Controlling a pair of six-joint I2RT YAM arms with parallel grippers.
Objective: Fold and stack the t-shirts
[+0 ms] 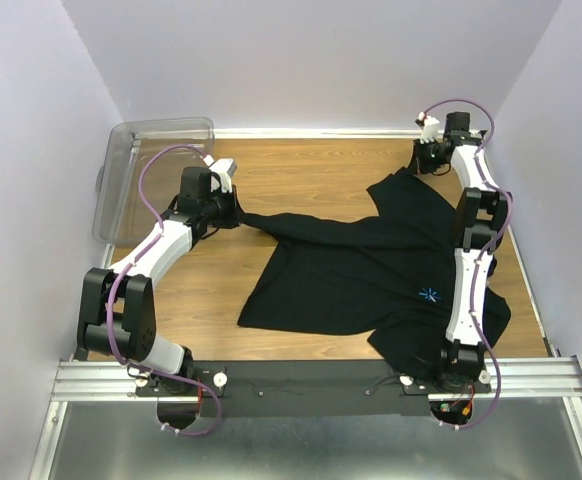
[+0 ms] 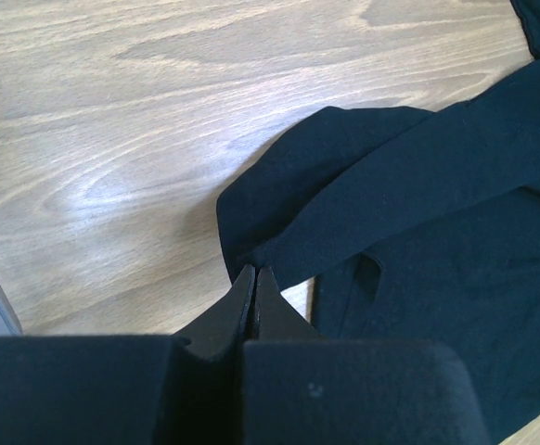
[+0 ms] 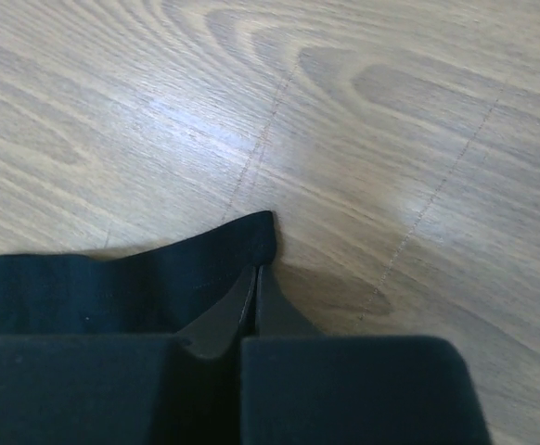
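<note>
One black t-shirt lies crumpled on wooden table. We see left gripper pinching its bottom hem corner, right gripper pinching its far edge.

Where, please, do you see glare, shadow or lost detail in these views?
Top external: even light, t-shirt nearly featureless black. Left wrist: pale glare on the wooden table, left gripper dark, little detail. Right wrist: glare streak on the wood, soft shadow beside the cloth edge.
</note>
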